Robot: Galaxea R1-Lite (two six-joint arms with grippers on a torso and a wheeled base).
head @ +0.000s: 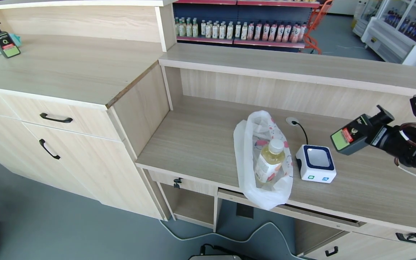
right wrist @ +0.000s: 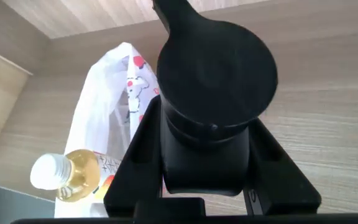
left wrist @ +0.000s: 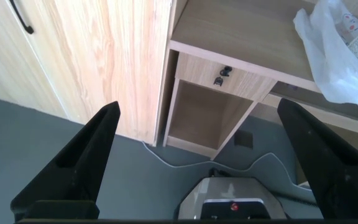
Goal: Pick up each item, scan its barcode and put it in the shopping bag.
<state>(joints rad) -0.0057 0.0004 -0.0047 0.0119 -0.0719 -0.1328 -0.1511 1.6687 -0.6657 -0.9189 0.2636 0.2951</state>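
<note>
Black pump bottle [head: 356, 135] is sitting clamped in right gripper [head: 381, 135], up and right of the scanner [head: 316, 163]. Looks like the scan step: barcode needs lowering onto its window, then into the bag [head: 246, 159] left of the scanner. Left gripper [left wrist: 199, 106] is hanging low, fingers apart

A shop: checkout counter [head: 200, 144], barcode scanner [head: 315, 163], stocked drink shelves [head: 242, 30].

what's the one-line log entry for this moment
right fingers: shut on pump bottle, held up right of scanner | left fingers: open, empty | bag: on counter, drink bottle inside
</note>
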